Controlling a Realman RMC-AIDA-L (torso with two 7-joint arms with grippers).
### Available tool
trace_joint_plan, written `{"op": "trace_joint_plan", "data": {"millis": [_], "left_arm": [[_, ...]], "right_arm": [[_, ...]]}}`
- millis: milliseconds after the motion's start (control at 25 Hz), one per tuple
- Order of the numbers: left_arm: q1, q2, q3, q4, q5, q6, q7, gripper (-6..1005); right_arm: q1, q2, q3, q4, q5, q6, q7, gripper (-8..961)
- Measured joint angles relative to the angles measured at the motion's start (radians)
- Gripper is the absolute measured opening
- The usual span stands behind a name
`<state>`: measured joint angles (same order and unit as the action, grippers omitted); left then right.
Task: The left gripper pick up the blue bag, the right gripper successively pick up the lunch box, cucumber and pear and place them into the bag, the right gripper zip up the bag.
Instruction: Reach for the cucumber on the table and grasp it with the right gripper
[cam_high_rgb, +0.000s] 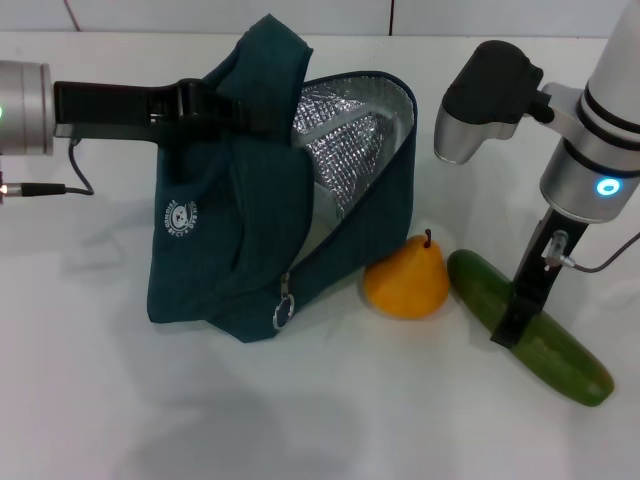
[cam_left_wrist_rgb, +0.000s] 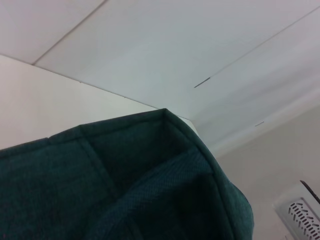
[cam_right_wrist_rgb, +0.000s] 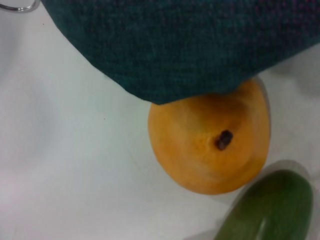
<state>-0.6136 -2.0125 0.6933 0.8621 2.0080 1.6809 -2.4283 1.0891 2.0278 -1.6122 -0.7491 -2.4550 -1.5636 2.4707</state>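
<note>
Right hand (cam_high_rgb: 508, 330) down on cucumber (cam_high_rgb: 530, 325), beside pear (cam_high_rgb: 405, 280).

The large teal-blue bag (cam_high_rgb: 225, 250) is matt woven cloth, its coarse weave plain in both wrist views; inside the open mouth, upper centre of the head view, the quilted silver foil lining (cam_high_rgb: 345, 140) glints and crinkles. A thin shiny metal ring zip pull (cam_high_rgb: 284, 313) hangs at its lower front. The plump orange-yellow pear (cam_high_rgb: 405, 283) has a smooth skin with a soft sheen. The long dark green cucumber (cam_high_rgb: 535, 330), lower right, looks smooth and slightly glossy. The white table (cam_high_rgb: 100, 400) is smooth and matt.
</note>
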Motion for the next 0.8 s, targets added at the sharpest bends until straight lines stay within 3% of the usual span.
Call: {"op": "trace_joint_plan", "data": {"millis": [800], "left_arm": [[-0.002, 0.000, 0.000, 0.000, 0.000, 0.000, 0.000, 48]], "right_arm": [[0.000, 0.000, -0.092, 0.002, 0.012, 0.036, 0.029, 833]]}}
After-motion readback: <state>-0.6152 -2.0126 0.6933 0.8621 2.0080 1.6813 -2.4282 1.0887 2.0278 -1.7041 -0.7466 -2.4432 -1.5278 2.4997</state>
